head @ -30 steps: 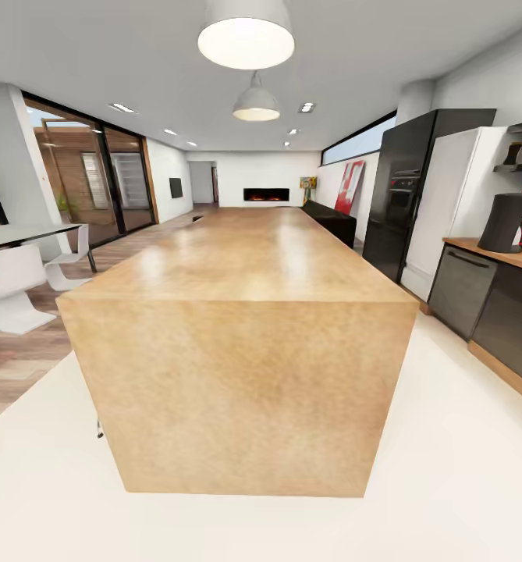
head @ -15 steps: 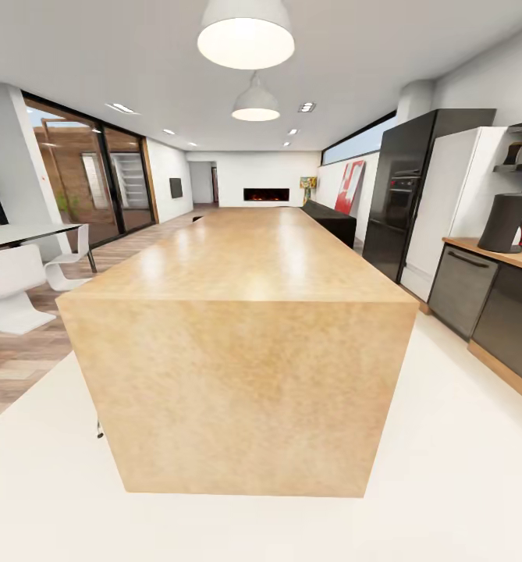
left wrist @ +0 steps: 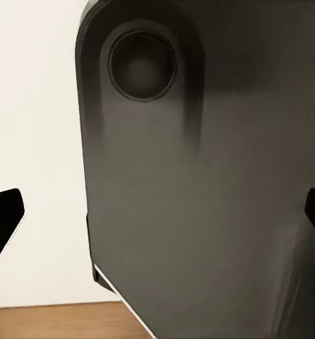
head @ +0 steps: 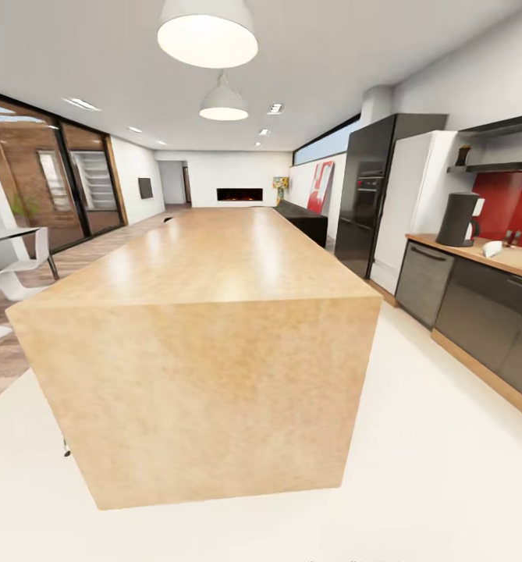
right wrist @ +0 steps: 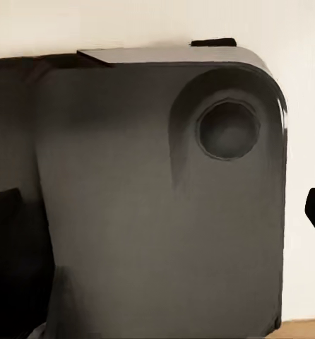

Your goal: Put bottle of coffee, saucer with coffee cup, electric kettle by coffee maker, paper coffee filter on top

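The kitchen countertop (head: pixel 518 261) runs along the right wall over grey cabinet fronts. The tall grey coffee maker (head: pixel 457 220) stands on its far end. A small white cup-like piece (head: pixel 492 248) lies just to the right of it; I cannot tell cup from saucer. The black kitchen shelf (head: pixel 498 166) hangs above, and a small dark bottle (head: pixel 464 154) stands on its left end. In the left wrist view my left gripper (left wrist: pixel 157 219) has its black fingertips (left wrist: pixel 3 220) far apart with nothing held. My right gripper (right wrist: pixel 161 212) is spread the same way. Both face a dark grey panel of the robot.
The big wooden island block (head: pixel 206 343) stands straight ahead and close. A white floor lane (head: pixel 440 437) runs between it and the cabinets. A white fridge (head: pixel 413 207) and black oven tower (head: pixel 370 195) stand past the counter. White chairs (head: pixel 15 273) sit far left.
The head view has swung to the right, so the island shifted left in the picture and more of the countertop, shelves and red backsplash shows. Nothing in the room itself moved.
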You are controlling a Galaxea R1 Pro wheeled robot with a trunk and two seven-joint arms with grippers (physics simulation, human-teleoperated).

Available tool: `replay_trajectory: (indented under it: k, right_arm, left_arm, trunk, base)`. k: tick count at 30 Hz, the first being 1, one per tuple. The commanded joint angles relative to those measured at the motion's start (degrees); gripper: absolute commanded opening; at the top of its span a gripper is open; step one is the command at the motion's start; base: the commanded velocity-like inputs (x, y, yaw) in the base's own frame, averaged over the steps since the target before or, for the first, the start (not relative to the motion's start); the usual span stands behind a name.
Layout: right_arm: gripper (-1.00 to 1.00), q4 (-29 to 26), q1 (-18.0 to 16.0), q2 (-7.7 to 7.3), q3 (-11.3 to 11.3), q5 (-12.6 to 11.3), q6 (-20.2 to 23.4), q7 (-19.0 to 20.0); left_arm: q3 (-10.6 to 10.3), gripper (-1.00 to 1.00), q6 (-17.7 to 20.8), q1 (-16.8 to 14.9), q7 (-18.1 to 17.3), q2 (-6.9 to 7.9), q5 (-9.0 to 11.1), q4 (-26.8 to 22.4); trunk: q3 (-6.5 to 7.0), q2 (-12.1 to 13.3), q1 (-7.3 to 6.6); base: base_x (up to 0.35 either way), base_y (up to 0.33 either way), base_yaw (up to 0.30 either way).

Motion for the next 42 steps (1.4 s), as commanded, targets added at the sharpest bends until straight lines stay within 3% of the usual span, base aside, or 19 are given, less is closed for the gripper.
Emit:
replay_trajectory:
  k: [1, 5, 13, 25, 42]
  right_arm:
    - [1.00, 0.02, -0.01, 0.01, -2.13, -0.01, -0.61, 0.02]
    - [1.00, -0.03, -0.01, -0.06, -3.69, 0.11, -0.98, 0.02]
    - [1.00, -0.13, -0.01, -0.63, -4.16, 0.10, -1.11, 0.02]
    - [1.00, -1.18, -0.01, -0.88, -4.13, 0.12, -1.12, 0.19]
    - [1.00, -1.69, -0.01, -0.88, -4.09, 0.13, -1.12, 0.19]
  left_arm:
    - [0.04, 1.00, -0.05, -0.02, 0.01, 0.08, 0.10, -0.06]
    - [0.10, 1.00, -1.13, -0.11, 0.01, 0.12, 0.18, -0.08]
    - [0.04, 1.00, -6.79, -0.17, -0.12, 0.02, -0.01, -0.09]
    - [0.12, 1.00, -6.52, -0.23, 0.07, 0.25, 0.19, -0.08]
    - [0.16, 1.00, -6.39, -0.31, 0.18, 0.31, 0.28, 0.00]
  trunk:
    - [-0.05, -0.03, 0.00]
    - [-0.05, -0.03, 0.00]
    - [-0.05, -0.03, 0.00]
    - [-0.16, -0.03, 0.00]
    - [2.42, 6.79, -3.74]
  base:
    - [0.000, 0.000, -0.267]
    - [0.000, 0.000, -0.267]
    - [0.000, 0.000, -0.267]
    - [0.000, 0.000, -0.267]
    - [0.000, 0.000, -0.267]
